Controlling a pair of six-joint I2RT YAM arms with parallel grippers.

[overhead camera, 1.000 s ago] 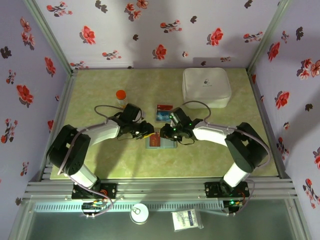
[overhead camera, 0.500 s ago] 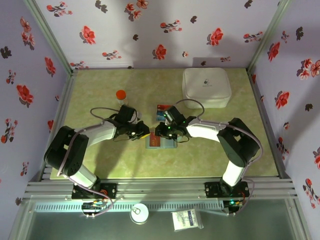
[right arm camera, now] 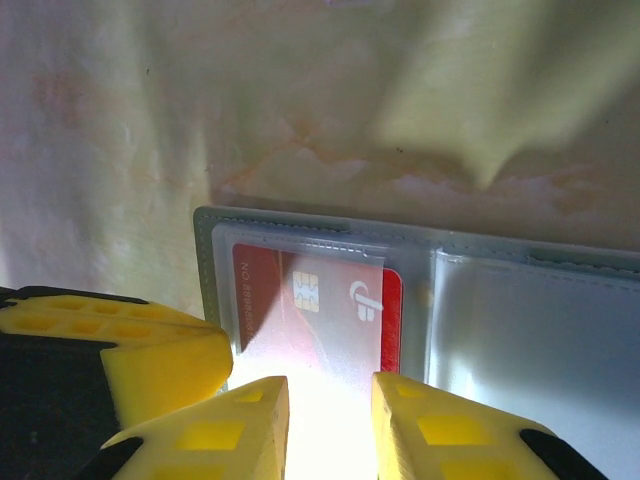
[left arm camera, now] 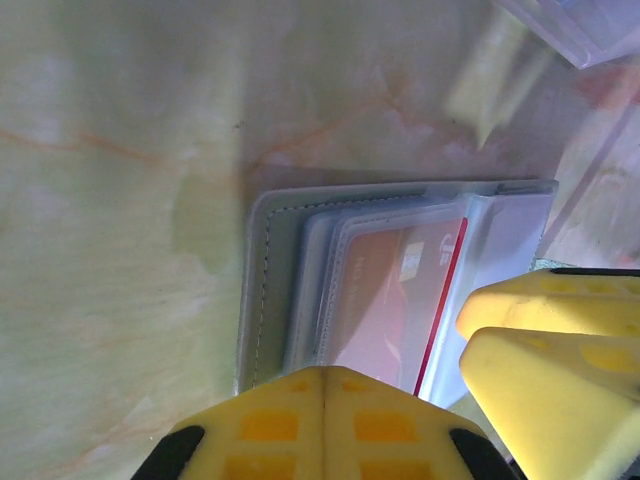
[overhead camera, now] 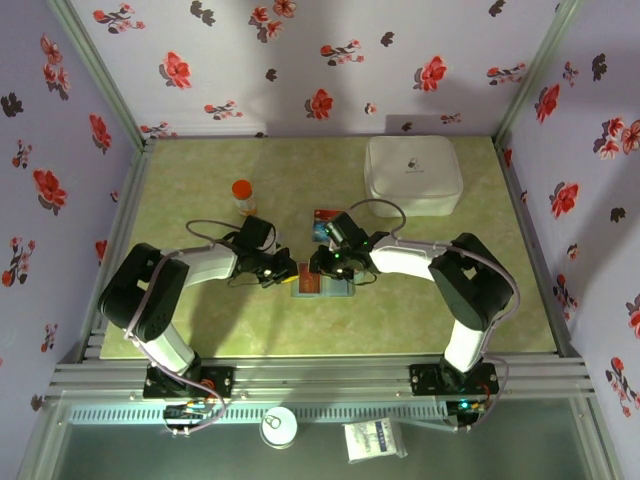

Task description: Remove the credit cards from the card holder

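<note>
Red card (right arm camera: pixel 340 330) in holder (right arm camera: pixel 520 330), lettering (right arm camera: pixel 248 292) blurred, left fingers (left arm camera: pixel 270 425) together, right fingers (right arm camera: pixel 215 432) apart.

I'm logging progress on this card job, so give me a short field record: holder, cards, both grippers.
card holder: open flat on the table
red card: inside one panel's clear sleeve
loose cards: on the table beyond the holder
left gripper: shut, at the holder's edge
right gripper: narrowly open over the red card's near end
task: not finished, one card left to pull
</note>
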